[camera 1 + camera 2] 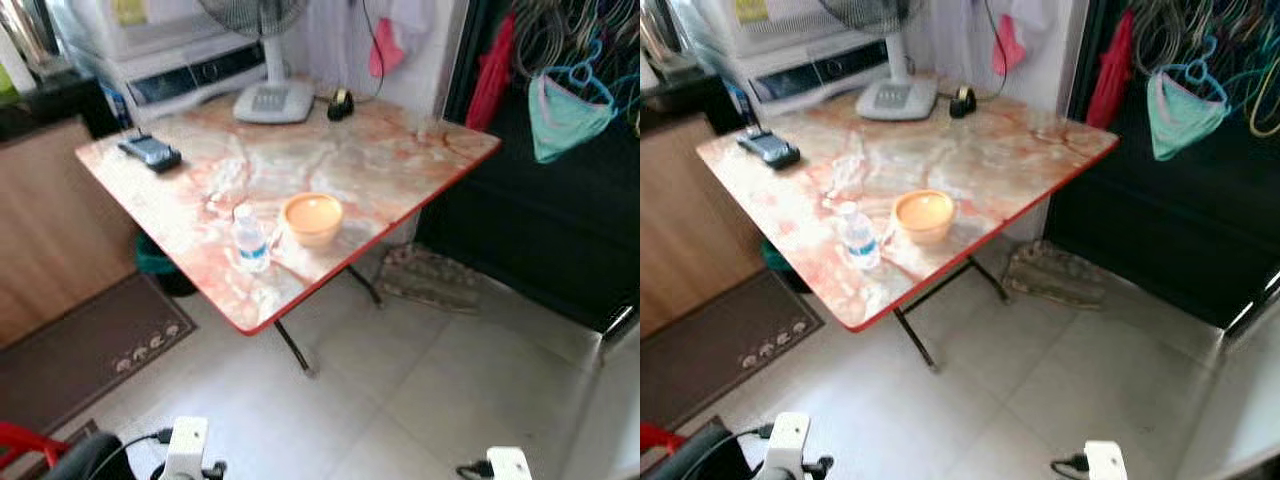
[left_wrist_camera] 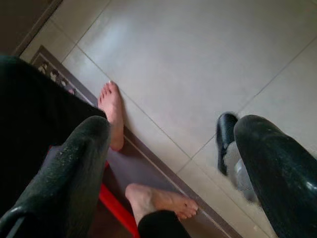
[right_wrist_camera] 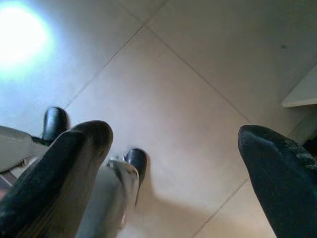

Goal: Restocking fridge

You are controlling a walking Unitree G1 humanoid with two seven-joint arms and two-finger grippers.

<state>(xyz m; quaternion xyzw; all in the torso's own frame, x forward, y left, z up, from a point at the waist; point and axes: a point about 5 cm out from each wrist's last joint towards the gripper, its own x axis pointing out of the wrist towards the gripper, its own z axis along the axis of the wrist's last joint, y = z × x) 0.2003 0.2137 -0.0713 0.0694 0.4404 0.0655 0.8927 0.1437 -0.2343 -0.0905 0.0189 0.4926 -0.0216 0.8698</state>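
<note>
Marble-patterned surface [image 1: 400, 150] ahead, red edge all round.
A small water bottle [image 1: 250, 238] stands upright just beside an orange bowl [image 1: 313, 218] near the front edge; a phone [image 1: 150, 151] lies at the far left corner, a fan base [image 1: 273, 101] at the back, doormat [image 1: 85, 350] on the floor.

Small clear water bottle [image 1: 250, 238] w/ white cap stands upright near counter [image 1: 400, 175] front edge, beside orange bowl [image 1: 313, 218].

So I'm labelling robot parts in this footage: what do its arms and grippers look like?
Each gripper has two long, rounded black fingers, slightly scuffed: left gripper, right gripper. In the head views, the arm ends are white blocks with black cables plugged in: left arm, right arm.
</note>
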